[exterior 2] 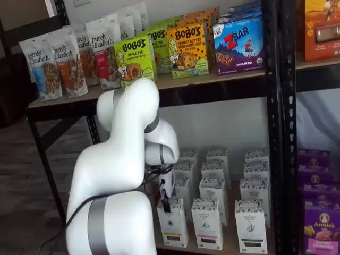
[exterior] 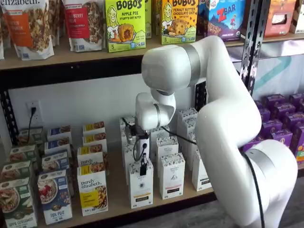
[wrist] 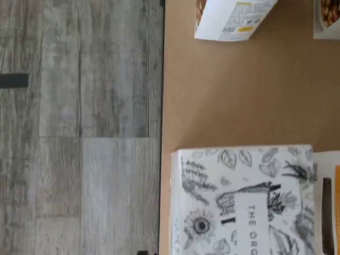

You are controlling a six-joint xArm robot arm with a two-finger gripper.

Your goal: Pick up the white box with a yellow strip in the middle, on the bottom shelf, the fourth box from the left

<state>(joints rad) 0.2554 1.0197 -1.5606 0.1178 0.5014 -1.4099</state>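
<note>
White box upright, long axis vertical, front outward; tool touching top, grip unclear.

We see a grey wood-plank floor under a black rack, a white wall behind it with a socket, and a dark doorway-like area at the side.

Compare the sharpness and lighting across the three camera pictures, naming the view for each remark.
Wrist view: soft and blurred, the white box lettering legible, the whole picture turned sideways, light flat. A shelf view: sharp, brightly lit, the gripper crisp above the white box. A shelf view: dimmer and duller, floor in shadow, the bottom shelf still legible.
</note>
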